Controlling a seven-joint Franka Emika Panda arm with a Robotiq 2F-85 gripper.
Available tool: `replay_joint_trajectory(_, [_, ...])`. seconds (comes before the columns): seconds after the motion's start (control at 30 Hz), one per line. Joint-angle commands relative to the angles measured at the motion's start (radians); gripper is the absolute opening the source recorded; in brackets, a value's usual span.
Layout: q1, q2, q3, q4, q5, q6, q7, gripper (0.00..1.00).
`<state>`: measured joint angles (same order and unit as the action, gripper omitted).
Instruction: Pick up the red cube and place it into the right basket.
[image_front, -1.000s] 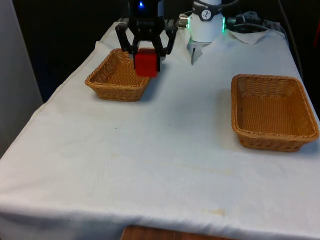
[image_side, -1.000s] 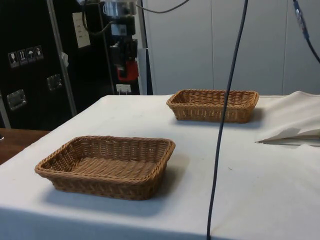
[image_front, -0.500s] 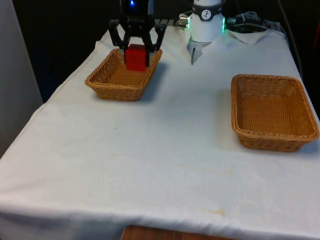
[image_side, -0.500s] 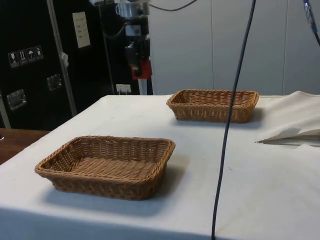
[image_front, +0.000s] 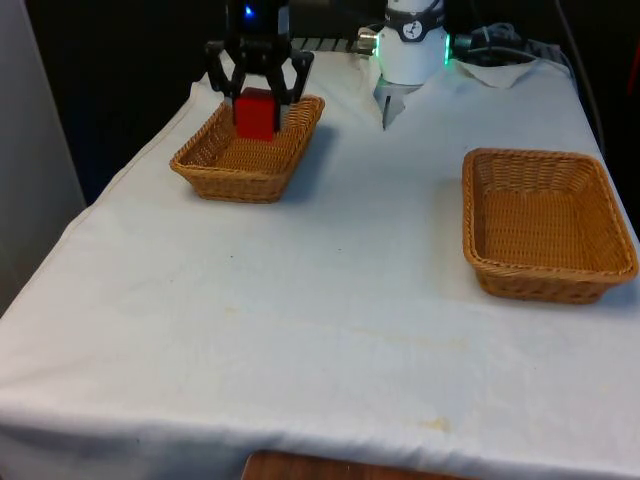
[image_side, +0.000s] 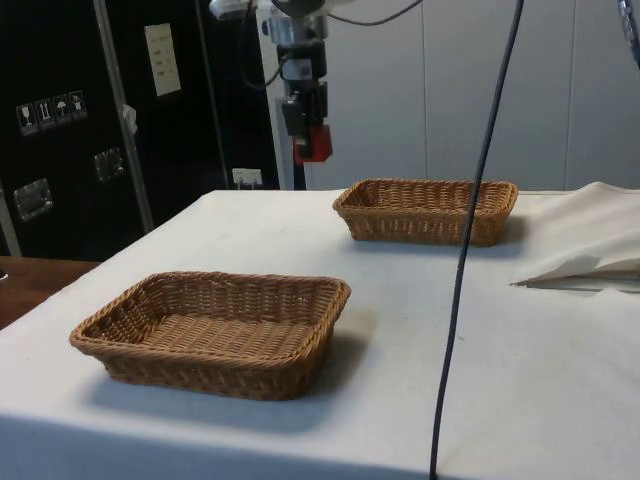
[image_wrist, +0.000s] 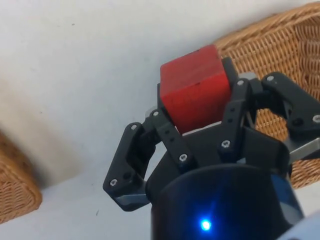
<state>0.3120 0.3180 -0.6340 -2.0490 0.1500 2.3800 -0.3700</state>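
Note:
My gripper (image_front: 256, 112) is shut on the red cube (image_front: 255, 113) and holds it in the air just short of the wicker basket (image_front: 215, 160) at the front view's left. In the side view the red cube (image_side: 313, 143) hangs above the table, short of the near rim of the far basket (image_side: 425, 210), with the gripper (image_side: 311, 142) pointing down. The wrist view has the red cube (image_wrist: 195, 88) clamped between the black fingers (image_wrist: 167, 132), with part of a basket (image_wrist: 280, 45) below it. The other wicker basket (image_front: 547, 222) sits at the front view's right.
The white arm base (image_front: 410, 45) stands at the table's far end with crumpled cloth (image_front: 500, 70) beside it. A black cable (image_side: 470, 240) hangs down across the side view. The nearer basket (image_side: 215, 330) in the side view holds nothing.
The gripper has carried the red cube towards the front view's left and farther back, closer to the left basket but not yet above it. It stays shut on the cube.

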Motion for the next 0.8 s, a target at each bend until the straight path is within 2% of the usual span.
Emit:
replay_joint_trajectory(0.0, [0.002,-0.01,-0.008,-0.026,-0.01,0.031,-0.005,0.01])
replay_joint_trajectory(0.2, [-0.001,-0.03,-0.02,-0.096,0.001,0.098,-0.034,0.01])
replay_joint_trajectory(0.23, [0.0,-0.021,-0.02,-0.084,0.0,0.081,-0.027,0.01])
replay_joint_trajectory(0.43, [-0.004,-0.049,-0.035,-0.167,0.008,0.165,-0.061,0.01])
replay_joint_trajectory(0.47, [-0.001,-0.039,-0.038,-0.157,0.003,0.151,-0.052,0.01])
replay_joint_trajectory(0.5, [-0.005,-0.052,-0.037,-0.175,0.008,0.173,-0.064,0.01])
replay_joint_trajectory(0.7, [-0.008,-0.068,-0.055,-0.24,0.011,0.234,-0.09,0.01])
replay_joint_trajectory(0.73, [-0.002,-0.055,-0.057,-0.222,0.004,0.213,-0.076,0.01])
replay_joint_trajectory(0.77, [-0.008,-0.07,-0.058,-0.248,0.012,0.242,-0.094,0.01])
